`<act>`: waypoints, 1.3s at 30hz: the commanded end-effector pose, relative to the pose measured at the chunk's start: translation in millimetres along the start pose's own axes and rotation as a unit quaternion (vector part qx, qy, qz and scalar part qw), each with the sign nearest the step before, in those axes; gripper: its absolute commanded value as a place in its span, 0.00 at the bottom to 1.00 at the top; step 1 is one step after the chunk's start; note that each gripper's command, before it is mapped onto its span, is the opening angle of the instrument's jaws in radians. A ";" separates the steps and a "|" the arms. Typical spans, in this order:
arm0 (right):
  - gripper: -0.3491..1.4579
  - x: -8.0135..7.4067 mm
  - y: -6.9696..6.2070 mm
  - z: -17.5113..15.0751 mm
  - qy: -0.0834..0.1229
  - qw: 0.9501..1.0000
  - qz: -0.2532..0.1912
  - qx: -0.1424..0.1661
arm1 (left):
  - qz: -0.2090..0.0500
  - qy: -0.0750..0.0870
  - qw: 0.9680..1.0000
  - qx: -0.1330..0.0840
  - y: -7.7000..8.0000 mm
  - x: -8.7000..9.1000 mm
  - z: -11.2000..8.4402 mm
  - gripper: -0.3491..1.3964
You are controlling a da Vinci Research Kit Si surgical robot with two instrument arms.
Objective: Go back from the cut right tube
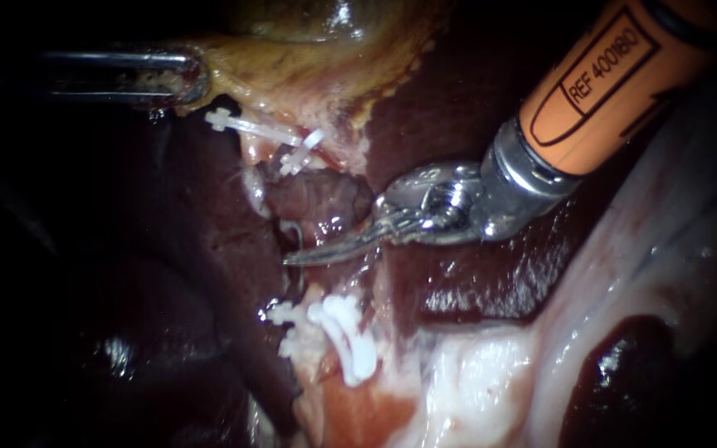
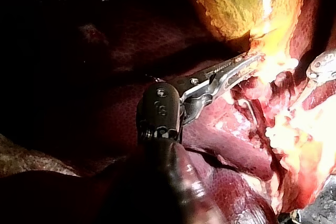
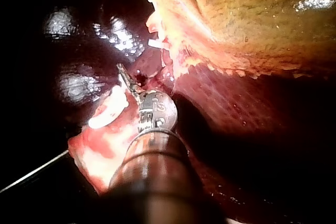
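Right instrument (image 1: 302,255): blades lie together, holding nothing, tips just beside the cut tube (image 1: 252,189), between upper clips (image 1: 292,145) and lower clips (image 1: 343,332). Left instrument (image 1: 178,79): jaws clamped on gallbladder (image 1: 292,75). Risk: a sideways withdrawal could snag a clip or score the liver (image 1: 201,249).

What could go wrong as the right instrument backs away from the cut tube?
The right instrument has its pointed tip near the clips: a sideways pull-back might snag a clip or nick the liver. The left instrument grips the gallbladder; if it slips, tissue could swing onto that tip.
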 end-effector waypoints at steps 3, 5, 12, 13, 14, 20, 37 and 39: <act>0.00 -0.1 0.0 0.0 -0.001 1.000 0.000 0.001 | 0.000 0.000 1.000 0.000 -0.1 0.0 0.0 0.00; 0.00 -0.2 0.1 0.1 -0.001 1.000 -0.001 0.001 | 0.000 0.000 1.000 0.000 -0.1 0.0 0.0 0.00; 0.94 -0.4 -0.1 0.9 0.026 0.998 -0.036 -0.038 | 0.000 0.000 1.000 0.000 -0.1 0.0 0.0 0.00; 0.96 -0.4 -0.1 0.9 0.029 0.998 -0.044 -0.046 | 0.000 0.000 1.000 0.000 -0.1 0.0 0.0 0.00; 0.97 -0.4 -0.2 1.0 0.031 0.997 -0.046 -0.049 | 0.000 0.000 1.000 0.000 -0.1 0.0 0.0 0.00; 0.99 -0.8 -0.5 0.2 0.020 0.992 -0.091 -0.090 | 0.000 0.000 1.000 0.000 -0.1 -0.1 0.0 0.00; 0.99 -4.5 -3.4 -7.9 -0.161 0.932 -0.192 -0.261 | 0.001 0.000 1.000 0.000 -0.3 -0.3 0.0 0.00; 0.99 -5.1 -3.6 -8.7 -0.160 0.931 -0.194 -0.266 | 0.001 0.000 1.000 0.000 -0.3 -0.3 0.1 0.00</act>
